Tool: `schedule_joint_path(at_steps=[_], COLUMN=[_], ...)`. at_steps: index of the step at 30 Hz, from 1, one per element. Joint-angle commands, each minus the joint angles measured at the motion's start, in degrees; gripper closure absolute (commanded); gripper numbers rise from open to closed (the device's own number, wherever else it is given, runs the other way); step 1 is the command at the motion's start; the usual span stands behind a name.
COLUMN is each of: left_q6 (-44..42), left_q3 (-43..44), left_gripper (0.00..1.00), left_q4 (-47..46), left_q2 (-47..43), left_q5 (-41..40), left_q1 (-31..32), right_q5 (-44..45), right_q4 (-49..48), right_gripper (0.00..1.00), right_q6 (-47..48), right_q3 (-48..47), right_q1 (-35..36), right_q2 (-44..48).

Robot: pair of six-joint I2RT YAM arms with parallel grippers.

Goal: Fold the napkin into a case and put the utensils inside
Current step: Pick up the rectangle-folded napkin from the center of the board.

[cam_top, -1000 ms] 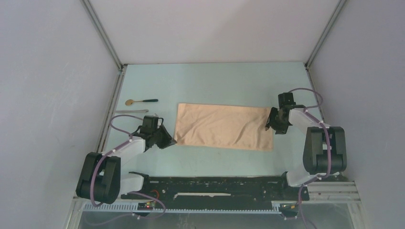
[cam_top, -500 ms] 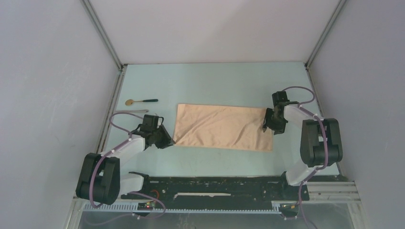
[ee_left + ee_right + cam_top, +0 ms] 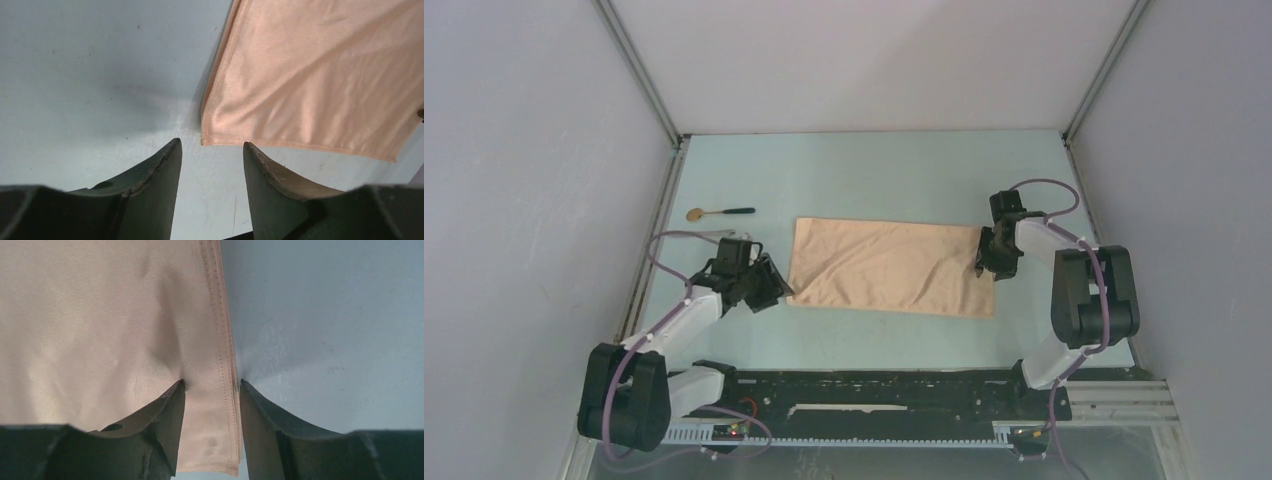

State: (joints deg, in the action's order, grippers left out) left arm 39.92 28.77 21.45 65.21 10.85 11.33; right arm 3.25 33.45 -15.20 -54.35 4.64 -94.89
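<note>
Napkin (image 3: 892, 267), long axis left–right: right gripper (image 3: 212, 382), jaws apart, straddles its right hem; left gripper (image 3: 211, 143), jaws apart, faces its near-left corner.

Two arms, white shells on black joints.
The left arm (image 3: 689, 310) and right arm (image 3: 1044, 240) have smooth white links between bulky black joint housings (image 3: 1096, 305), and a thin purple cable (image 3: 1044, 184) loops along each. The left gripper (image 3: 211, 145) and right gripper (image 3: 212, 382) are black. Their fingers (image 3: 155, 185) are dark curved wedges tapering to blunt tips, with edges scuffed pale. The black base rail (image 3: 874, 392) is scratched.
</note>
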Motion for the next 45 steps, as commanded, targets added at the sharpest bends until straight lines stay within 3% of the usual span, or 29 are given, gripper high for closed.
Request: schedule_joint_path(at_steps=[1, 11, 18, 32, 45], left_q6=[-1.77, -3.43, -3.68, -2.57, -7.48], left_q3=[3.36, 5.45, 6.34, 5.35, 12.5], left_gripper=[0.44, 0.43, 0.42, 0.42, 0.41], left_q4=[2.25, 6.39, 6.1, 4.83, 11.6], left_q2=[-4.18, -9.36, -7.48, -7.56, -8.14], left_q5=[-0.43, -3.01, -0.73, 2.97, 3.91], left_q1=[-0.35, -1.04, -1.04, -0.83, -0.7], right_q5=[-2.63, -4.68, -6.03, -5.76, 5.3], right_q4=[-1.06, -4.6, -4.92, -6.62, -5.16], right_gripper=[0.51, 1.0, 1.0, 1.0, 1.0], right_q6=[0.34, 2.69, 1.6, 1.67, 2.96], right_q3=[0.43, 2.07, 3.27, 4.11, 1.28], right_q1=[0.64, 0.63, -2.69, -11.14, -18.79], right_q2=[-2.75, -0.6, 6.06, 7.26, 6.33])
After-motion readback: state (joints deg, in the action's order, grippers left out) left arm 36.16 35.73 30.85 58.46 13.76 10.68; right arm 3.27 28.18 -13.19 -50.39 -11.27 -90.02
